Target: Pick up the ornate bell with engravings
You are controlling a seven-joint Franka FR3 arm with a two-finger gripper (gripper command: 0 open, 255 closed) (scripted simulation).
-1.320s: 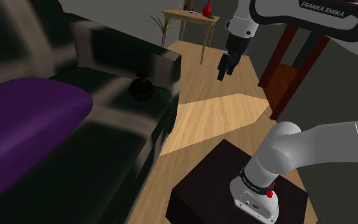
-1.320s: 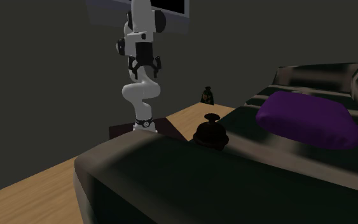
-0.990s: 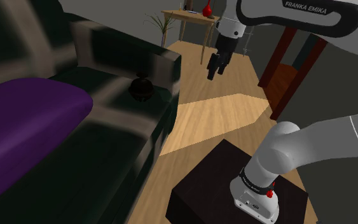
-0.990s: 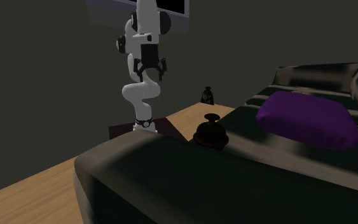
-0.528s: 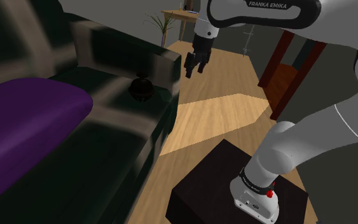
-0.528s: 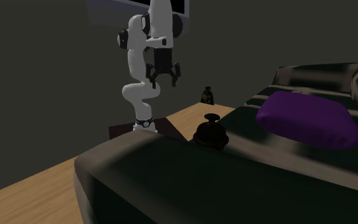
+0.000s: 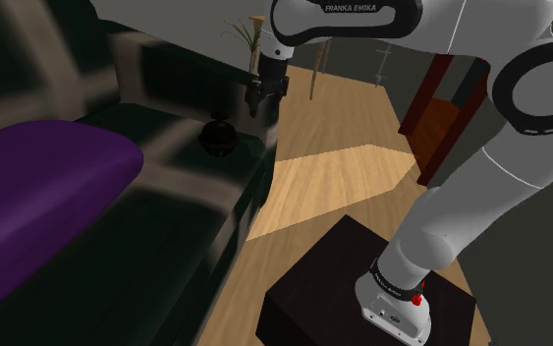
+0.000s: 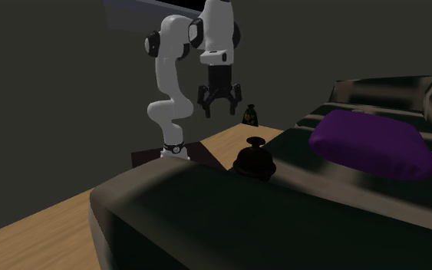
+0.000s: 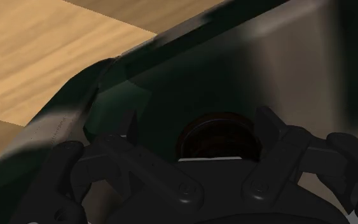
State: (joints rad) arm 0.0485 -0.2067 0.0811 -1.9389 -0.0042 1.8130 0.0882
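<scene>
The fingers (image 7: 257,101) stand spread apart with nothing between them; in the second exterior view the two black tips splay outward and point down. They hang in the air above the bell (image 8: 253,159) and touch nothing. In that view they are up and to the left of the bell, well apart from it. In the shoulder view they are just up and to the right of it, in front of the sofa's far armrest (image 7: 264,98). In the wrist view the bell's round dark top lies between the two fingertips, farther along the line of the hand.

The bell is dark, with a rounded body and a small knob on top, and stands upright on the dark sofa (image 7: 166,226) close to that armrest. Any engraving on it is too dim to make out. A purple cushion (image 7: 38,187) lies on the sofa seat, well apart from the bell, nearer in the shoulder view and at its left.

The white arm (image 7: 480,157) arches over from the dark box stand (image 7: 313,285) at the shoulder view's lower right. A wooden floor (image 7: 333,177) runs between stand and sofa. A dark red piece of furniture (image 7: 451,108) stands at the far right, and a thin plant (image 7: 243,37) beyond the armrest.
</scene>
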